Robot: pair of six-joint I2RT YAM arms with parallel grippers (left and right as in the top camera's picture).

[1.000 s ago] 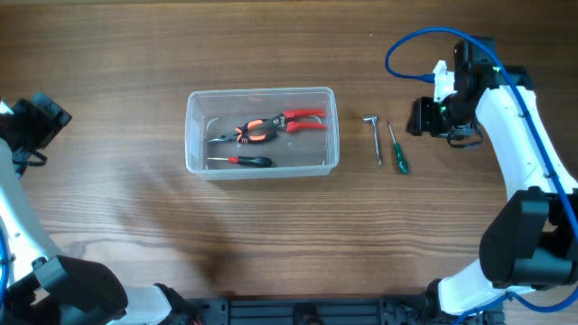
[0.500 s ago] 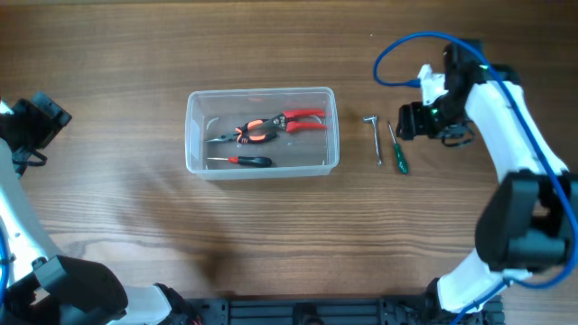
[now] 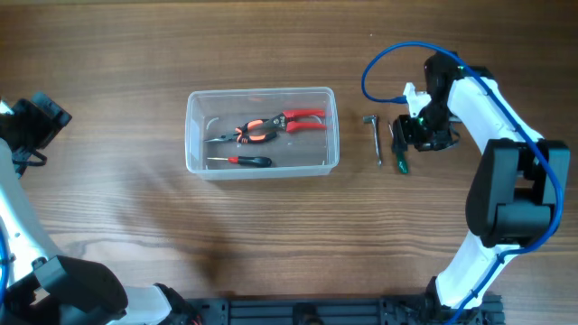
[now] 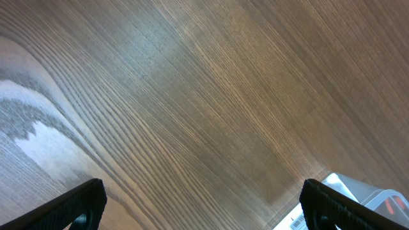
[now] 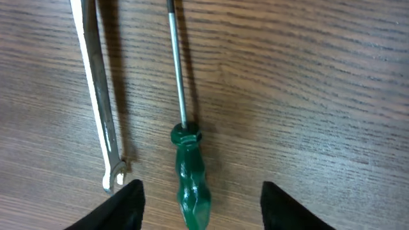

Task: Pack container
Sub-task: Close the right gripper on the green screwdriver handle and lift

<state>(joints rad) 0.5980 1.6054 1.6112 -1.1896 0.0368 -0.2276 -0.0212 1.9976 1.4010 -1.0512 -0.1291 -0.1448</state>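
Right tool (image 5: 204,207) moved in over green screwdriver (image 5: 190,185) | spread | container (image 3: 190,131) well apart, beyond wrench (image 3: 378,140) | left tool (image 4: 203,207) spread

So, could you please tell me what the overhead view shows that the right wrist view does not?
Only the overhead shows the container, holding red-handled pliers and a small screwdriver. Only the right wrist shows the right end effector open, its fingers flanking the green screwdriver. Both show that screwdriver beside the silver tool on the table.
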